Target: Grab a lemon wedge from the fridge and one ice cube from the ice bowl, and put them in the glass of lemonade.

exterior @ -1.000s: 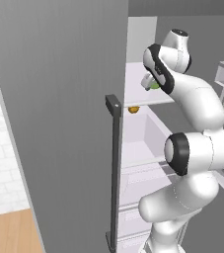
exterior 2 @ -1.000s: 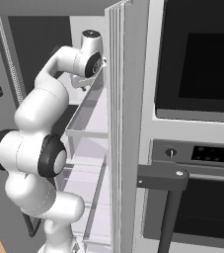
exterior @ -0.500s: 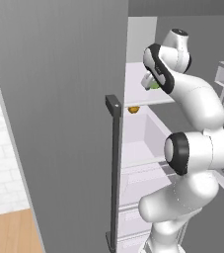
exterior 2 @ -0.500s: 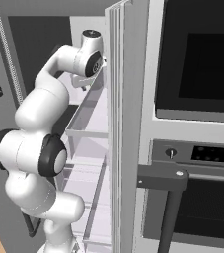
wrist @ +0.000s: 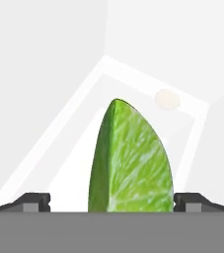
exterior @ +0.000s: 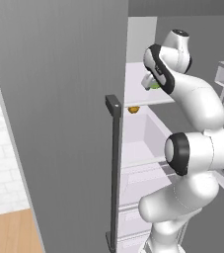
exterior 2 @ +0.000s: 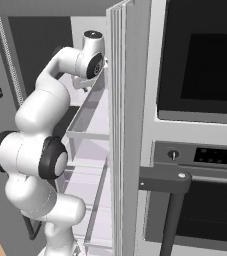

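One lemon wedge (wrist: 131, 160), jaws spread.

A white brick wall (exterior: 0, 163) stands at the far left above a strip of wooden floor (exterior: 10, 232). On the right rises a black-fronted oven column (exterior 2: 200, 100); its small round knob (exterior 2: 173, 155) is perhaps a dial.

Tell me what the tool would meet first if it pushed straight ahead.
Probably the lemon wedge: it sits centred between the open tool's fingertips, on the white fridge shelf. Depth is unclear.
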Tool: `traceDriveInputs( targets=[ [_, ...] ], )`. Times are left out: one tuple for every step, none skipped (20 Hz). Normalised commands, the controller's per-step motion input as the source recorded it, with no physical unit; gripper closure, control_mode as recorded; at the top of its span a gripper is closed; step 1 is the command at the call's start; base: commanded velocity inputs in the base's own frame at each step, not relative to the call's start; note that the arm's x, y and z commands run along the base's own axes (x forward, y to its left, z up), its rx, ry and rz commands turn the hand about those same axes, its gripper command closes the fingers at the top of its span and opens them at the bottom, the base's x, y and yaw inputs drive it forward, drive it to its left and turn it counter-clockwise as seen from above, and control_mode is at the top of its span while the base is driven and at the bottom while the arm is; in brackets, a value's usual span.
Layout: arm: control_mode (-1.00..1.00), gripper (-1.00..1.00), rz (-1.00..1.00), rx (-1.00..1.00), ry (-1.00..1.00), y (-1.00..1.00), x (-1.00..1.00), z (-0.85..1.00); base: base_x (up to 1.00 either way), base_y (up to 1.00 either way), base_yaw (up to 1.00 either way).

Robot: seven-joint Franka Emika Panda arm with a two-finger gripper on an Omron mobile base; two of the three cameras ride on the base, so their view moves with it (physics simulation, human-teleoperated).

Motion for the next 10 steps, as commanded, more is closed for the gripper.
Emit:
traceDriveInputs(
  targets=[
    [-1.0,-1.0,0.0,0.01,0.0,0.0,0.0,-0.06,0.0,0.0,0.0],
    [-1.0,1.0,0.0,0.0,0.0,0.0,0.0,-0.06,0.0,0.0,0.0],
    [-1.0,1.0,0.0,0.0,0.0,0.0,0.0,-0.07,0.0,0.0,0.0],
    [-1.0,1.0,0.0,0.0,0.0,0.0,0.0,-0.06,0.0,0.0,0.0],
    [-1.0,1.0,0.0,0.0,0.0,0.0,0.0,0.0,0.0,0.0,0.0],
    [-1.0,1.0,0.0,0.0,0.0,0.0,-0.01,-0.04,0.0,0.0,0.0],
    [-1.0,1.0,0.0,0.0,0.0,0.0,0.0,0.0,0.0,0.0,0.0],
    [-1.0,1.0,0.0,0.0,0.0,0.0,0.0,0.0,0.0,0.0,0.0],
    [-1.0,1.0,0.0,0.0,0.0,0.0,0.0,0.0,0.0,0.0,0.0],
    [-1.0,1.0,0.0,0.0,0.0,0.0,-0.01,-0.03,0.0,0.0,0.0]
  ],
)
